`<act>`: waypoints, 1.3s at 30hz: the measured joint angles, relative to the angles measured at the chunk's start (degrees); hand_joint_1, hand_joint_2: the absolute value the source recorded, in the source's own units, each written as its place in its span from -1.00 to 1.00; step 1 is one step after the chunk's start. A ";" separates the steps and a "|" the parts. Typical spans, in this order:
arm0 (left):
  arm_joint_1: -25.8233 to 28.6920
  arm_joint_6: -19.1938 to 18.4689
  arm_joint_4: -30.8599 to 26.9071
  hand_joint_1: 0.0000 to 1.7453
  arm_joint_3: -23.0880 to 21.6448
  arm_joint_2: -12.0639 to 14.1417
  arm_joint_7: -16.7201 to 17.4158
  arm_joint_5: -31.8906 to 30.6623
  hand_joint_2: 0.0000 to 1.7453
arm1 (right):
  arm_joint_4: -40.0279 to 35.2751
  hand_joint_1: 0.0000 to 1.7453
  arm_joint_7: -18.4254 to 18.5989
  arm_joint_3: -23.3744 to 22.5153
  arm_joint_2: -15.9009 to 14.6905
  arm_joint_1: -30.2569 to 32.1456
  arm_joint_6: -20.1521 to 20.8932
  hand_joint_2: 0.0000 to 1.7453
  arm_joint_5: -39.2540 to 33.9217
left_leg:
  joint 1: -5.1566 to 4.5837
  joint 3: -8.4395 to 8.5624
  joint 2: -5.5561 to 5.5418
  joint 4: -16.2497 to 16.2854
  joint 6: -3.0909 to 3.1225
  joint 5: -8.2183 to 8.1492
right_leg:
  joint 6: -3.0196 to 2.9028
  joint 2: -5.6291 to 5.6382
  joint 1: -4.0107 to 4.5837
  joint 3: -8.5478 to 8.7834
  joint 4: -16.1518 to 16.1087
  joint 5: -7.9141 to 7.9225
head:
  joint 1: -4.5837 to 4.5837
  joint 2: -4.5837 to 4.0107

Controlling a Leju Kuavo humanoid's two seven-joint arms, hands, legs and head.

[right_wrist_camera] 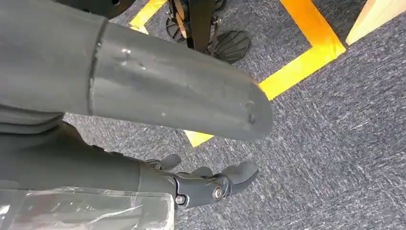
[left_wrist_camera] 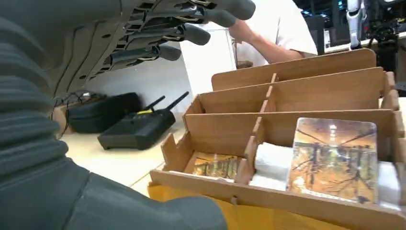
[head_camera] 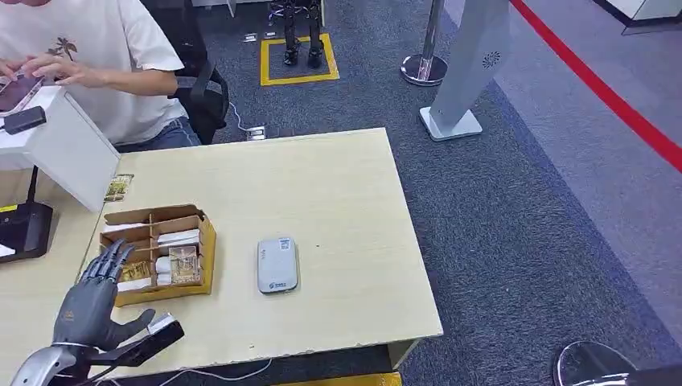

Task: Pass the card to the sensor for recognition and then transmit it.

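Note:
A wooden divided box (head_camera: 157, 249) stands on the left of the table. In it a card with an autumn-tree picture (head_camera: 183, 264) stands upright. In the left wrist view this card (left_wrist_camera: 335, 160) leans in a front compartment of the box (left_wrist_camera: 287, 96), and a second picture card (left_wrist_camera: 215, 165) lies flat in the compartment beside it. The grey-white sensor (head_camera: 277, 264) lies flat just right of the box. My left hand (head_camera: 92, 297) hovers at the box's near left corner, fingers (left_wrist_camera: 182, 33) spread, holding nothing. My right hand (right_wrist_camera: 143, 86) hangs over the carpet, thumb out, nothing in it.
A person in a white T-shirt (head_camera: 96, 56) sits at the table's back left behind a white stand (head_camera: 64, 145). A black device (head_camera: 24, 229) and a black handset (left_wrist_camera: 139, 127) lie left of the box. The table's right half (head_camera: 354, 209) is bare. A silver post (head_camera: 466, 64) stands beyond.

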 joint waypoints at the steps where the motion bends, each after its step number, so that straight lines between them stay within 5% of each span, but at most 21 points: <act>1: 0.00 0.04 0.00 -1.00 0.02 -0.39 -0.09 -0.26 1.00 | 0.00 -1.00 0.11 0.02 0.00 0.00 0.00 -1.00 0.00 | 0.00 0.00 0.00 0.00 0.00 0.00 | 0.00 0.00 0.00 0.00 0.00 0.00 | 0.00 0.00; 13: -0.69 0.24 0.11 -1.00 0.24 -3.19 -0.35 -1.31 1.00 | 0.00 -1.00 0.66 0.39 0.00 -0.07 0.22 -1.00 0.02 | 0.00 0.00 0.00 0.00 0.00 0.00 | 0.00 0.00 0.00 0.00 0.00 0.00 | 0.00 0.00; 39: 0.31 0.98 0.07 -1.00 1.27 -4.72 0.11 -1.31 1.00 | 0.00 -1.00 0.74 1.73 0.00 -0.10 0.35 -1.00 0.00 | 0.00 0.00 -0.01 0.00 0.00 0.00 | 0.00 -0.03 0.00 0.01 0.00 0.00 | 0.00 0.00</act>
